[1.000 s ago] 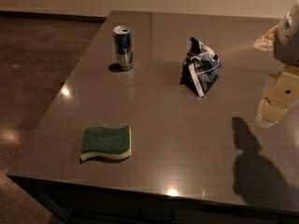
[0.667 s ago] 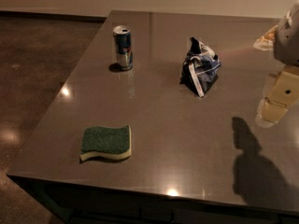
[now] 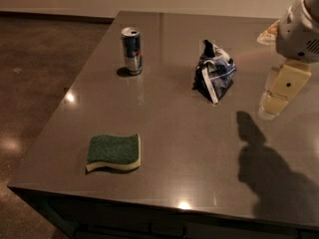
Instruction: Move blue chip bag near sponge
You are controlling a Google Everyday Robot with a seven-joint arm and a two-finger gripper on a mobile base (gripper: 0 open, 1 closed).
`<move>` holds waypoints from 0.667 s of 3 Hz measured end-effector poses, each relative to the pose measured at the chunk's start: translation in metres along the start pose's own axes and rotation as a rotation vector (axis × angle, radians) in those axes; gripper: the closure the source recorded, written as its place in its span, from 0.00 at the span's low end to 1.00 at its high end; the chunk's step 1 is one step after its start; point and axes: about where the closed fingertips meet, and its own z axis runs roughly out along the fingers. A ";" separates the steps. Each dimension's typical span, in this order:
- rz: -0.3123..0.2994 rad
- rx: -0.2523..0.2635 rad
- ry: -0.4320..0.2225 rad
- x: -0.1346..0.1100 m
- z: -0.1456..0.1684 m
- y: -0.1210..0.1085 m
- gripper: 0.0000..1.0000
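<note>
Best to pinch the light, soft, crinkly blue chip bag [image 3: 214, 71] by its top, with the gripper [image 3: 276, 96] hanging near its right, jaws fully open.

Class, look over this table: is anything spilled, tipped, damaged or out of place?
Nothing stands out. The can stands upright, the chip bag is crumpled but unspilled, the sponge lies flat, and the gripper hangs at the right.

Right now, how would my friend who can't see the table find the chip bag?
Look at the big grey table, toward its far right part, just left of the robot's pale end effector. The blue chip bag sits there, crumpled, dark blue with white patches, unlike the tall smooth can to its left or the flat green sponge near the front.
</note>
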 end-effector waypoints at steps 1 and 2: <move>-0.035 -0.011 -0.019 -0.009 0.025 -0.030 0.00; -0.068 -0.015 -0.035 -0.015 0.047 -0.053 0.00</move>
